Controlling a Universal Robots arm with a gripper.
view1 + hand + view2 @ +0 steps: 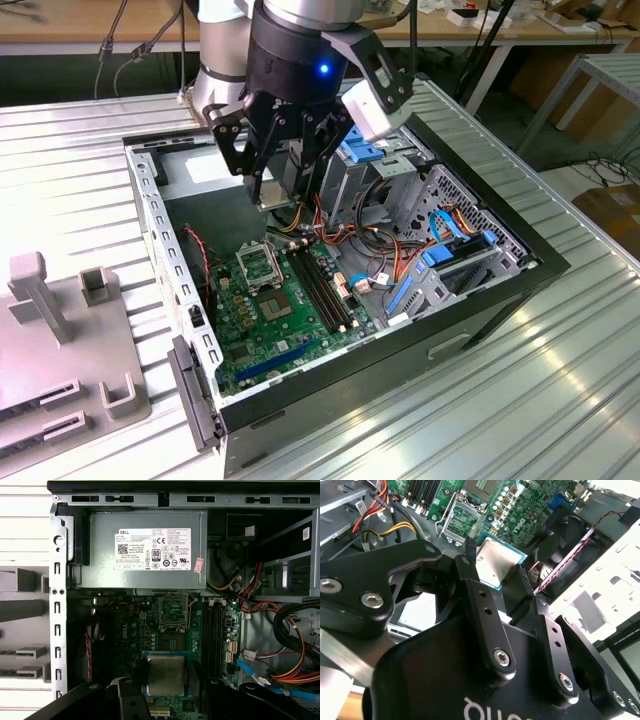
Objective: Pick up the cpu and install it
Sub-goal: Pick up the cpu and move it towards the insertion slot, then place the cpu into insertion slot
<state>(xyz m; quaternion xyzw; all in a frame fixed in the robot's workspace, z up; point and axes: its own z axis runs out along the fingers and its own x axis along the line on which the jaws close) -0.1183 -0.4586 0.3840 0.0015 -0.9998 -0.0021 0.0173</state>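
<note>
**The fingers hold the cpu over the open computer**

The robot arm (290, 60) hangs over an open computer case (350, 385). The case lies on its side on a ribbed metal counter (520, 400). The black fingers (475, 590) are closed in on the cpu (496, 562). There is one on each side, and they pinch it by its edges. The cpu is a small flat square with a shiny grey top. In the first wrist view the cpu (165, 675) also sits between the dark fingers (200, 685).

The cpu is up in the air and does not touch the green board (262, 325) down inside the case. The socket (258, 266) sits on that board, under the fingers. The cpu is not in the socket yet. A big grey box (145, 575) fills one end of the case, close to the socket. Red, yellow and orange wires (385, 240) curl beside the board.
</note>
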